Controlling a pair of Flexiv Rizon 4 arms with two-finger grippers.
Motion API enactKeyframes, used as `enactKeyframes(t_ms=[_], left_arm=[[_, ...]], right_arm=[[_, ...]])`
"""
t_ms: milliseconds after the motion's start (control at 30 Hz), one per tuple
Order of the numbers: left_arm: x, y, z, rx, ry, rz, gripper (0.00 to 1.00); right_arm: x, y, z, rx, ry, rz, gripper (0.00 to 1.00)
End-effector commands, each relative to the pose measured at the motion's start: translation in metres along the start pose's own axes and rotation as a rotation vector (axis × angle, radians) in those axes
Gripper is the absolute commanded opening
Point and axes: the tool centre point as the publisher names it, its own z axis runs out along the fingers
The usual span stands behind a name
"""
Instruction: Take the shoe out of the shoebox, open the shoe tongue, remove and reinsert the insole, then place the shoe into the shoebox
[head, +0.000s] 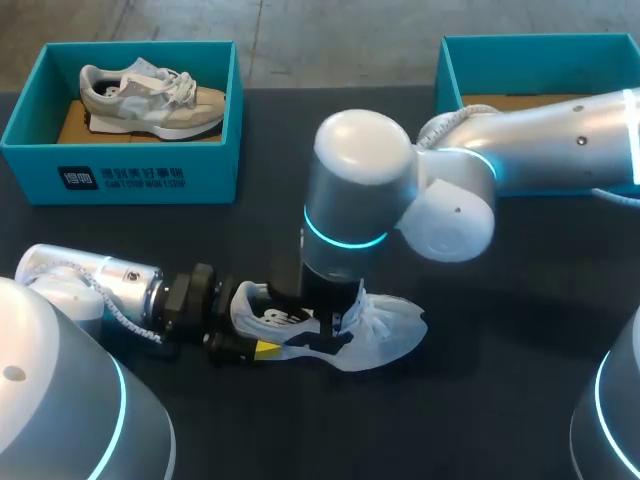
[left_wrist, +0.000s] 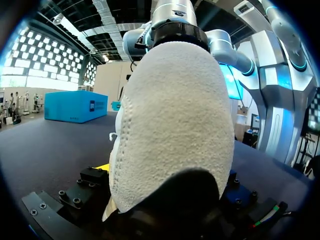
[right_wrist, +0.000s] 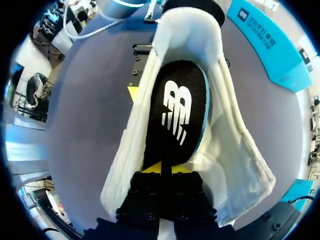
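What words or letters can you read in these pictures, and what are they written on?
Some print here is clear enough to quote.
shoebox, front wall: a white square sign and a row of dark print, "CAN'T STOP WON'T STOP" under Chinese characters.
insole: one big white striped "NB" logo, a brand sign rather than plain words.
beige shoe in that shoebox: a mark on its side, too small to read.
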Motion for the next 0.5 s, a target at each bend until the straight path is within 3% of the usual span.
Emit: enactKeyframes(t_ms=[33,500], left_arm=[[-0.003,0.002,0.001,0.001,-0.005,-0.001,0.0],[-0.003,0.002,0.001,0.001,-0.005,-0.001,0.0]], right_arm=[[0.011,-0.008,-0.015,-0.072,-0.047,-0.012,0.0],[0.005,-0.013,-0.03,-0.27,-0.163,-0.026,0.0]])
